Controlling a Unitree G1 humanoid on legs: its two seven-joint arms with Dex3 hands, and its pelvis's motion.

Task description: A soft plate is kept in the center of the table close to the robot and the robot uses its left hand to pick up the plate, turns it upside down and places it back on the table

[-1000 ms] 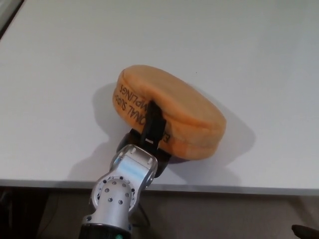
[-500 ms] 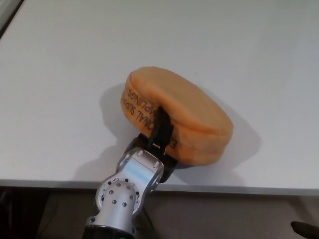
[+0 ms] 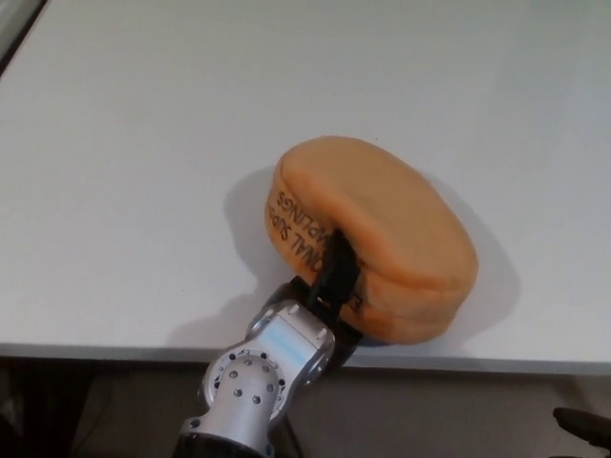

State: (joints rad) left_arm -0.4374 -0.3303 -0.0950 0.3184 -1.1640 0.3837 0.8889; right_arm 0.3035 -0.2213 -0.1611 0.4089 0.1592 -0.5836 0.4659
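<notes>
The soft orange plate (image 3: 382, 215) is a thick round cushion with black lettering on its rim. It is tilted above the white table (image 3: 143, 143), near the front edge and a little right of centre. My left hand (image 3: 329, 286) is shut on the plate's near rim, with one black finger (image 3: 336, 258) lying over the lettered side and the rest of the hand hidden beneath. The silver wrist (image 3: 263, 367) comes up from below the table's edge. Only the dark tip of my right hand shows, at the bottom right.
The table's front edge (image 3: 115, 351) runs across the bottom of the picture, directly under my wrist. A dark strip (image 3: 14, 24) shows past the table's far left corner.
My left hand has carried the plate to the right and slightly toward the front edge. Its hold on the rim is unchanged.
</notes>
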